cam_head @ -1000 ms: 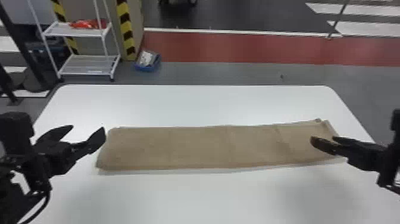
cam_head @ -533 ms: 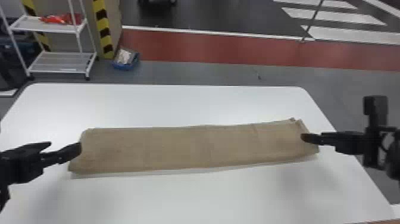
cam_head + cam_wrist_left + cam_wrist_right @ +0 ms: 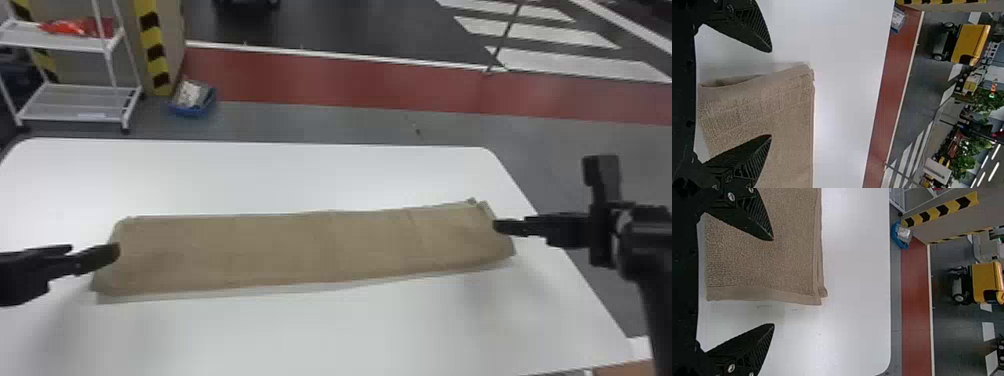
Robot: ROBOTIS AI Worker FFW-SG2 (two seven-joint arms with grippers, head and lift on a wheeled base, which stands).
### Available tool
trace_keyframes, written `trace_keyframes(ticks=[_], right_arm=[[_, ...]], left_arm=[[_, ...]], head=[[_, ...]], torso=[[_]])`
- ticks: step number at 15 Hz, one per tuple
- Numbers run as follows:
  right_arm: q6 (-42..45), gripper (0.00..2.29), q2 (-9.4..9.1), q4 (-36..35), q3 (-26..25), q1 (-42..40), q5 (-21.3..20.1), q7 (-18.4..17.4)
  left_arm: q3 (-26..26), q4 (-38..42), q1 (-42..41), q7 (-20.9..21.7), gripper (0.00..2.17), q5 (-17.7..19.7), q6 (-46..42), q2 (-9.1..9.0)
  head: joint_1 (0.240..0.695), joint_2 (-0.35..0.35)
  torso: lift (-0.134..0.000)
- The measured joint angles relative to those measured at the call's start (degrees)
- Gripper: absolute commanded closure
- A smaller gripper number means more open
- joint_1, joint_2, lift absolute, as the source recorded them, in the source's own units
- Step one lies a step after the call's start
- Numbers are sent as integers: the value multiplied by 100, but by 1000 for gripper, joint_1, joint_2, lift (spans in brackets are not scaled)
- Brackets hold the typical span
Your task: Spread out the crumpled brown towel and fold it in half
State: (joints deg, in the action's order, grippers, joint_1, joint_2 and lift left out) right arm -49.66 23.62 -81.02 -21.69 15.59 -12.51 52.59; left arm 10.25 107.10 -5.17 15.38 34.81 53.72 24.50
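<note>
With the right black flat-fingered end effector [image 3: 773, 282] drawn outward over the right end of the long brown looped-cloth towel [image 3: 300, 250], mid-frame on the smooth white bench [image 3: 350, 335], the fold seems finished (its left black flat-fingered twin [image 3: 770, 94] is likewise wide open and, apparently, empty).

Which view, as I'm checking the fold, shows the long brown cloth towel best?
The head view: the towel shows there from end to end. The left wrist view gives its left end close up; the right wrist view, its right end, with layers slightly offset.
</note>
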Motion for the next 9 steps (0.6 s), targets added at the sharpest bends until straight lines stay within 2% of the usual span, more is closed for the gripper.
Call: trace_keyframes(ticks=[5,9], right_arm=[[13,127,87,91,24,74,-51,39],[13,130,175,178,24,93,-75,68]], left_arm=[[-255,-490,318,78,134,4,188,65],[-397,-574,451,88,134,9,179,23]], head=[[695,-210],[695,-232]], torso=[[-120],[-120]])
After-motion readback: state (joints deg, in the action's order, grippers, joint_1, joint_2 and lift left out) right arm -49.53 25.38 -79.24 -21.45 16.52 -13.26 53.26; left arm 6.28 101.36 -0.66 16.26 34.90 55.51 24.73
